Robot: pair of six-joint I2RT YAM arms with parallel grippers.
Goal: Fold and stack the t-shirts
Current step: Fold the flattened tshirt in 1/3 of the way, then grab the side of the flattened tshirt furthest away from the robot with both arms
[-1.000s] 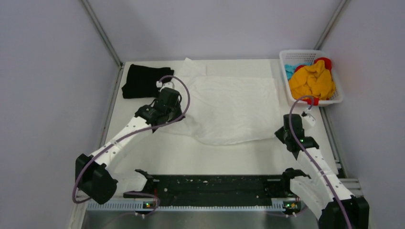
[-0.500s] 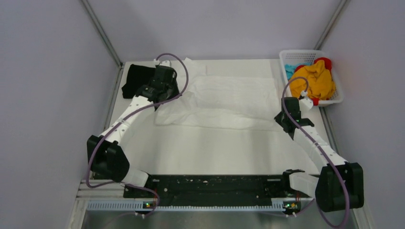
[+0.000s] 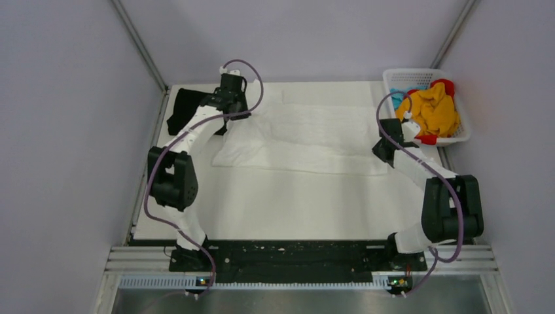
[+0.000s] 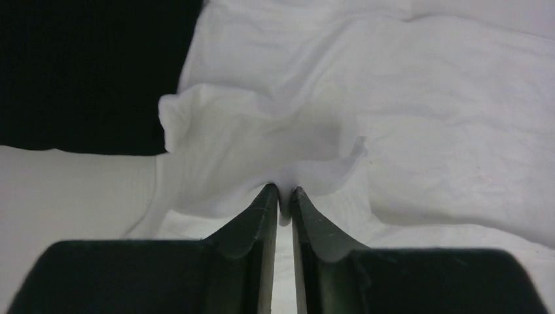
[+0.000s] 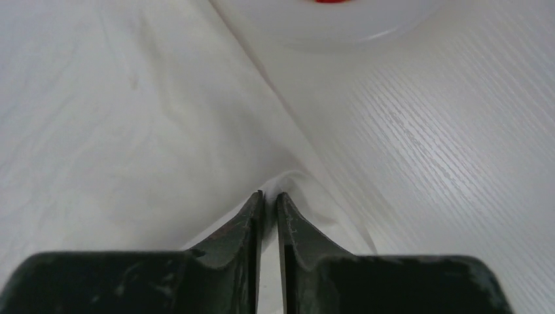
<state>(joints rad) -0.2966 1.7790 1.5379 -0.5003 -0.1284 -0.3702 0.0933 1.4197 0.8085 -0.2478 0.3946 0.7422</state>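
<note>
The white t-shirt (image 3: pixel 307 137) lies folded across the far half of the table. My left gripper (image 3: pixel 237 112) is just opening at its left edge, and the left wrist view shows the cloth (image 4: pixel 262 150) pinched between the fingertips. My right gripper (image 3: pixel 385 142) is just opening at its right edge, and the right wrist view shows a fold (image 5: pixel 288 180) in the jaws. The black t-shirt (image 3: pixel 186 111) lies folded at the far left, partly hidden by the left arm; it also shows in the left wrist view (image 4: pixel 85 72).
A white lattice basket (image 3: pixel 459 134) with yellow, red and blue cloth stands at the far right, close to my right gripper; its rim shows in the right wrist view (image 5: pixel 340 29). Grey walls enclose the table. A black rail (image 3: pixel 294 252) runs along the near edge.
Both grippers have moved far from me, carrying the near edge of the white t-shirt over its far part. The shirt now lies folded into a narrower strip.
</note>
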